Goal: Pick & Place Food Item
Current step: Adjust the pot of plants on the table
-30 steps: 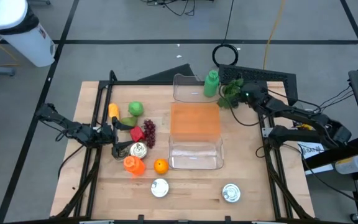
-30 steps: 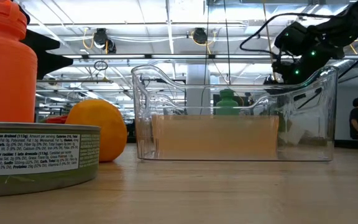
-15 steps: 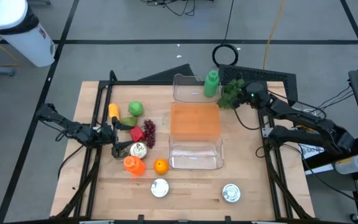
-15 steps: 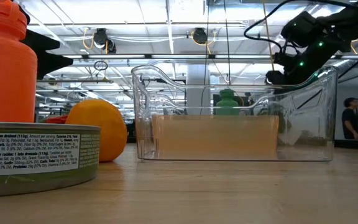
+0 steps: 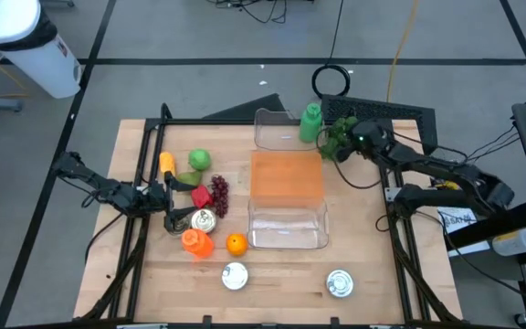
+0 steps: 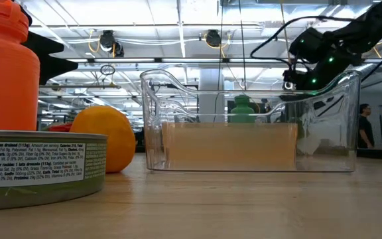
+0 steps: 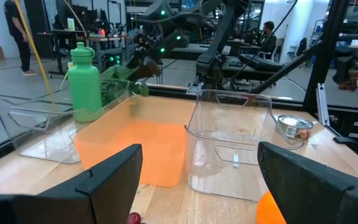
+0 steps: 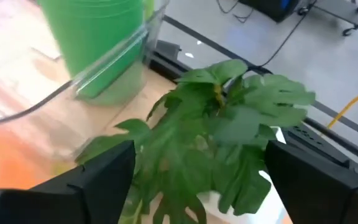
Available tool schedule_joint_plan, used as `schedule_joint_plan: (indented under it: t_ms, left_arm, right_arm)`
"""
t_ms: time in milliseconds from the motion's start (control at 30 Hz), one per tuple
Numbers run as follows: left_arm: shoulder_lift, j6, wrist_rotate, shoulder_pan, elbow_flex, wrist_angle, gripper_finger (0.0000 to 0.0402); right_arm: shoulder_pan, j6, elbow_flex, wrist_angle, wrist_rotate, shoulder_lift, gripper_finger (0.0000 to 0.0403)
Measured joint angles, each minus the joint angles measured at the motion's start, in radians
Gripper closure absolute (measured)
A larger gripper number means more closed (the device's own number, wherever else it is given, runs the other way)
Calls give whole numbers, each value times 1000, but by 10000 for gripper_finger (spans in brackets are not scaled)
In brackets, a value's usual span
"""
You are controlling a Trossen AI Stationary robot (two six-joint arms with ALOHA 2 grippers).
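A bunch of leafy greens (image 5: 334,139) lies on the table's far right part, beside a green bottle (image 5: 310,123). My right gripper (image 5: 345,141) hangs open just over the bunch, with the leaves (image 8: 219,124) showing between its two fingers. My left gripper (image 5: 165,196) waits open at the table's left with nothing between its fingers (image 7: 114,177). It sits among a green apple (image 5: 199,160), red grapes (image 5: 219,192), a red pepper (image 5: 201,196) and an orange (image 5: 236,244). My right gripper comes at the leafy greens from the table's right side, slanting down, one finger (image 8: 104,171) on either side of the bunch. Whether the fingers touch the leaves, I cannot tell. The bunch lies on the table.
An orange bin (image 5: 286,175) lies mid-table between a clear bin (image 5: 288,228) nearer the front and a clear tray (image 5: 277,130) at the back by the bottle. An orange bottle (image 5: 195,241) and cans (image 5: 235,276) (image 5: 339,284) stand near the front edge.
My right gripper has opened wide from shut. It rose a little and drew back toward the table's right, then came down again toward the leafy greens. The greens have stayed beside the green bottle.
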Motion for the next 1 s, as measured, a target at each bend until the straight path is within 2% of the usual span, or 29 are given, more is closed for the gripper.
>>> schedule_joint_plan:
  t_ms: [133,267,433,567,600,833,1000]
  left_arm:
    - [0,0,0,0,0,0,68]
    - [0,0,0,0,0,0,68]
    - [0,0,0,0,0,0,69]
    - [0,0,0,0,0,0,69]
    - [0,0,0,0,0,0,68]
    - [0,0,0,0,0,0,68]
    - [0,0,0,0,0,0,69]
  right_arm:
    - [-17,10,0,67,17,77,92]
    - [-32,13,0,110,17,112,154]
    - [-59,6,0,95,72,117,266]
    - [-76,-17,0,94,65,117,372]
    - [-76,-19,0,95,58,116,387]
    - [-74,22,0,115,-58,28,400]
    - [-76,56,-47,154,-46,-92,402]
